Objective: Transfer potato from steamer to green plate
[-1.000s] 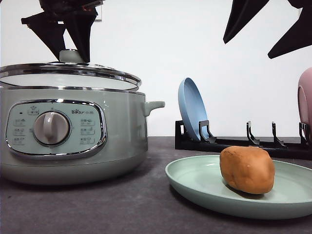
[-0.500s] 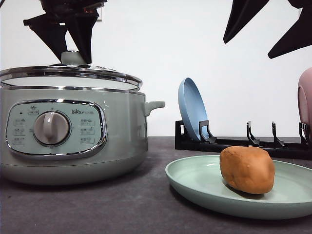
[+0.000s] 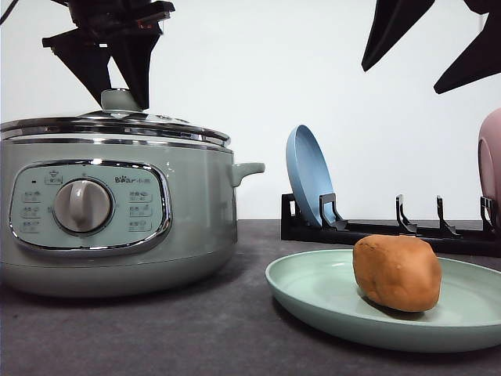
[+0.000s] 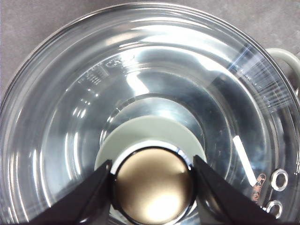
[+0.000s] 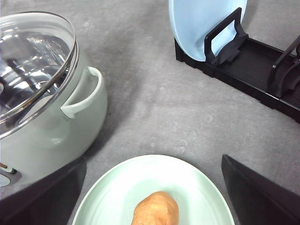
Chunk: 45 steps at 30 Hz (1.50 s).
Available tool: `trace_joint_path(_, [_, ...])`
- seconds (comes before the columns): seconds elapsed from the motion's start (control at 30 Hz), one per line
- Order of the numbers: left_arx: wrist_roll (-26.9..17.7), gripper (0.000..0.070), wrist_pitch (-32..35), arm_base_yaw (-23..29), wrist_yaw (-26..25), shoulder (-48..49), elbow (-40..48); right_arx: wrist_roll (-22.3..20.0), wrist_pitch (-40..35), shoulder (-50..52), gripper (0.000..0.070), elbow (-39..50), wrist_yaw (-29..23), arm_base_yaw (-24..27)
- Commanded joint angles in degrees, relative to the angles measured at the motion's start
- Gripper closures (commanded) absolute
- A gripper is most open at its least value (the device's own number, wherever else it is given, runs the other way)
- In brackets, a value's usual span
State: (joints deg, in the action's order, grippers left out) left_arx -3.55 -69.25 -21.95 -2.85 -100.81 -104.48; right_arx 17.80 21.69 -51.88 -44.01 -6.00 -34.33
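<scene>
The orange-brown potato (image 3: 396, 272) (image 5: 156, 210) lies on the green plate (image 3: 313, 290) (image 5: 126, 183) at the front right of the table. To the left stands the sage-green steamer (image 3: 196, 211) (image 5: 56, 126), with its glass lid (image 3: 156, 124) (image 4: 70, 117) level on the chrome rim. My left gripper (image 3: 117, 92) (image 4: 152, 166) is shut on the lid's knob, one finger on each side of it. High above the plate, my right gripper (image 3: 399, 78) (image 5: 153, 161) is open with nothing between its fingers.
A black dish rack (image 3: 376, 231) (image 5: 253, 70) runs along the back right. It holds an upright blue plate (image 3: 307, 174) (image 5: 197, 23), and a pink plate (image 3: 491, 157) sits at the right edge. Bare grey tabletop lies between steamer and plate.
The left gripper has come down with the lid. The lid was raised and tilted above the steamer and now rests level on the rim. The right gripper and potato have stayed put.
</scene>
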Motion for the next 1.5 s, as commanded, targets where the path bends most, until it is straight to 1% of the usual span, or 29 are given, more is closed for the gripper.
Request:
trace_joint_path(0.0, [0.1, 0.0691, -0.2, -0.5, -0.4, -1.4, -1.9, -0.8, -0.3, -0.4, 0.0115, -0.9, -0.1, -0.3])
trace_joint_path(0.17, [0.1, 0.0691, -1.5, -1.0, -0.4, -1.3, -1.9, -1.5, -0.4, -0.4, 0.0115, -0.9, -0.5, -0.3])
trace_joint_path(0.3, [0.1, 0.0691, -1.5, -1.8, -0.2, -1.3, -1.9, -1.7, -0.3, -0.4, 0.0115, -0.9, -0.5, -0.3])
trace_joint_path(0.4, [0.1, 0.0691, -1.5, -2.3, 0.9, -1.3, -1.9, -1.8, -0.3, -0.4, 0.0115, -0.9, -0.5, -0.3])
trace_joint_path(0.67, [0.1, 0.0691, -1.5, -2.5, 1.6, -1.4, -1.9, -1.8, -0.1, -0.4, 0.0115, -0.9, -0.5, -0.3])
trace_joint_path(1.1, [-0.1, 0.0691, 1.2, -2.5, 1.6, -2.4, -1.7, -1.7, 1.1, -0.4, 0.0115, -0.9, -0.5, -0.3])
trace_joint_path(1.47, [-0.3, 0.0691, 1.4, -4.5, 2.2, -2.4, -1.7, -1.8, 1.1, -0.4, 0.0115, -0.9, -0.5, -0.3])
